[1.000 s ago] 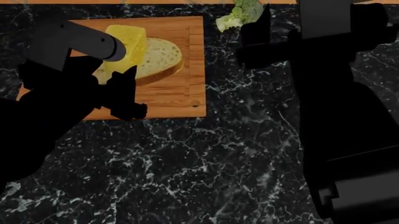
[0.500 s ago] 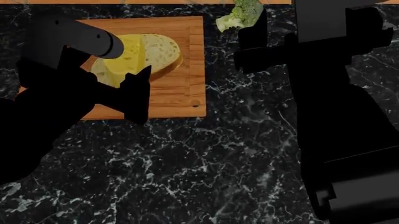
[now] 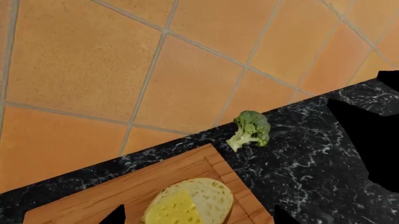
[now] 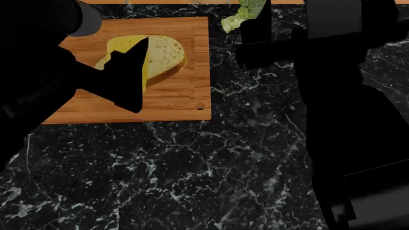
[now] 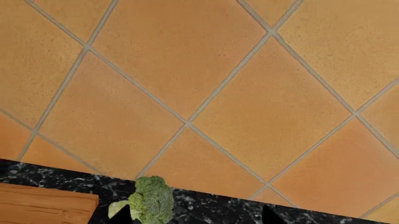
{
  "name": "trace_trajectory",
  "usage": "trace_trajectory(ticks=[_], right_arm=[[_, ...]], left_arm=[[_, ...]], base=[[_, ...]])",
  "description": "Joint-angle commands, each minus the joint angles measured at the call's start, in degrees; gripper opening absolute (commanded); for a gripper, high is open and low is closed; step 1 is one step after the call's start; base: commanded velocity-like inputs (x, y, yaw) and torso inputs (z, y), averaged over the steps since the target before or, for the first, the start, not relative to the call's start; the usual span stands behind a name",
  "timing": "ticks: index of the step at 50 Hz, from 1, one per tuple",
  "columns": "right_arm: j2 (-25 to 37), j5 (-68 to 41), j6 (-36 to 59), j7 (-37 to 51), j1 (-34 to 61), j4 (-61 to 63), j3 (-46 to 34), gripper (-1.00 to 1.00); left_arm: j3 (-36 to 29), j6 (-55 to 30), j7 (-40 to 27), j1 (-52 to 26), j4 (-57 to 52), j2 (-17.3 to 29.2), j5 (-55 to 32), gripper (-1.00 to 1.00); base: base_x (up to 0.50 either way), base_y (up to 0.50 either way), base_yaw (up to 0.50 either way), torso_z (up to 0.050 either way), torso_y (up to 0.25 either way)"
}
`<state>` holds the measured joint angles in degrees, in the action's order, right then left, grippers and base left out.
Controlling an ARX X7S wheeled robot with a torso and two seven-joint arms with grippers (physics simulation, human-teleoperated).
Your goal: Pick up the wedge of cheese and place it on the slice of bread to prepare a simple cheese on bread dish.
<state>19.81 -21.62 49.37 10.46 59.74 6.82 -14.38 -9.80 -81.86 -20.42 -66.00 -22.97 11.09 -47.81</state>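
Observation:
The wedge of cheese (image 4: 122, 47) lies flat on the left half of the slice of bread (image 4: 167, 51), which rests on the wooden cutting board (image 4: 182, 98). My left gripper (image 4: 128, 81) is a black shape raised above the board, partly covering the cheese. In the left wrist view the cheese (image 3: 173, 210) and the bread (image 3: 212, 195) lie below the open, empty left gripper (image 3: 198, 218). My right gripper (image 4: 259, 33) is open and empty at the far right, beside the broccoli.
A broccoli floret (image 4: 246, 13) lies on the black marble counter (image 4: 223, 158) near its far edge, right of the board; it also shows in the right wrist view (image 5: 151, 200). Orange tiled wall (image 5: 199, 84) lies beyond the counter edge.
The cheese went from tilted in my left gripper to lying flat on the bread. The left gripper let go and rose away from the board. The right arm barely moved.

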Motion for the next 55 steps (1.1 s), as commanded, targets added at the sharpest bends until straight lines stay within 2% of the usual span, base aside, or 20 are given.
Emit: trace_trajectory(ticks=[1,7,11,14,17,25,30,34,41,55], right_arm=[[0.8,-3.6,6.2,2.2,-0.8,11.6,2.9,1.0],[2.0,-6.3,11.0,3.8,-2.6,19.4,5.5,1.0],[2.6,-8.2,13.7,4.8,-4.2,23.8,8.1,1.0],[2.3,-11.9,18.5,6.3,-4.8,30.1,12.7,1.0],[2.3,-14.7,22.6,6.9,-4.3,34.3,14.6,1.0],[1.5,-21.0,30.3,8.5,-3.6,42.7,21.0,1.0],[-0.5,-27.5,39.4,10.5,0.2,48.2,27.3,1.0],[1.4,-38.6,40.5,18.3,1.9,47.7,29.7,1.0],[6.6,-60.1,39.7,36.0,7.2,43.6,30.3,1.0],[14.2,-77.4,34.4,51.9,12.1,40.8,26.2,1.0]], left_arm=[[4.6,-5.6,-4.6,-2.6,-5.0,-0.9,-4.3,1.0],[7.2,-7.2,-7.5,-4.3,-6.3,-1.3,-7.4,1.0],[9.0,-7.7,-12.1,-6.1,-6.9,-0.9,-12.3,1.0],[10.2,-7.8,-18.0,-6.9,-7.0,0.2,-18.7,1.0],[10.1,-7.6,-21.4,-7.9,-7.1,1.4,-22.0,1.0],[11.8,-6.9,-35.9,-9.6,-7.4,4.1,-39.1,1.0],[10.9,-4.6,-45.0,-10.6,-8.3,6.2,-49.2,1.0],[9.1,-1.7,-51.6,-11.8,-9.6,8.6,-56.8,1.0],[8.3,0.5,-54.6,-12.6,-10.8,11.5,-60.4,1.0],[6.0,6.0,-60.6,-15.4,-13.3,16.6,-68.3,1.0]], base=[[0.0,0.0,0.0,0.0,0.0],[0.0,0.0,0.0,0.0,0.0],[0.0,0.0,0.0,0.0,0.0],[0.0,0.0,0.0,0.0,0.0],[0.0,0.0,0.0,0.0,0.0],[0.0,0.0,0.0,0.0,0.0],[0.0,0.0,0.0,0.0,0.0],[0.0,0.0,0.0,0.0,0.0],[0.0,0.0,0.0,0.0,0.0],[0.0,0.0,0.0,0.0,0.0]])
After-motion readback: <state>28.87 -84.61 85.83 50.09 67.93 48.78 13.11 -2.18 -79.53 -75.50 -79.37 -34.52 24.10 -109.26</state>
